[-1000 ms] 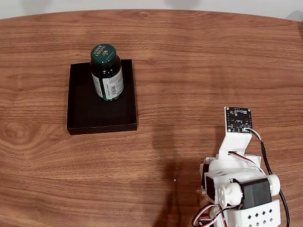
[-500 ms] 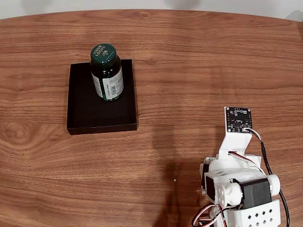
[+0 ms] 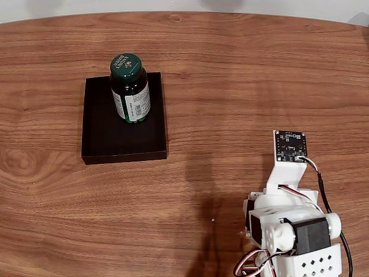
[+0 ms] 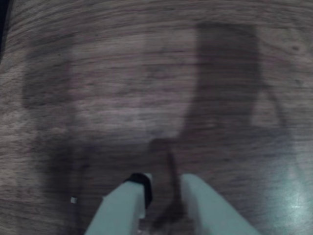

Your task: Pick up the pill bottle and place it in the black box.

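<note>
The wooden surface (image 3: 242,75) runs across the whole fixed view, its grain going side to side. On it, toward the upper left of that view, lies the black box (image 3: 106,138), a shallow matte tray with low walls. The white arm (image 3: 291,231) sits folded at the lower right of the fixed view, well apart from the black box, with a small dark circuit board (image 3: 290,145) on top of its raised end. The pill bottle (image 3: 130,95) stands upright inside the black box, on the floor near its far wall, green cap up and its white barcode label facing the camera. In the wrist view the pincer (image 4: 164,188) hangs just above bare wood, far from the black box; its two pale fingers stand a narrow gap apart and hold nothing.
</note>
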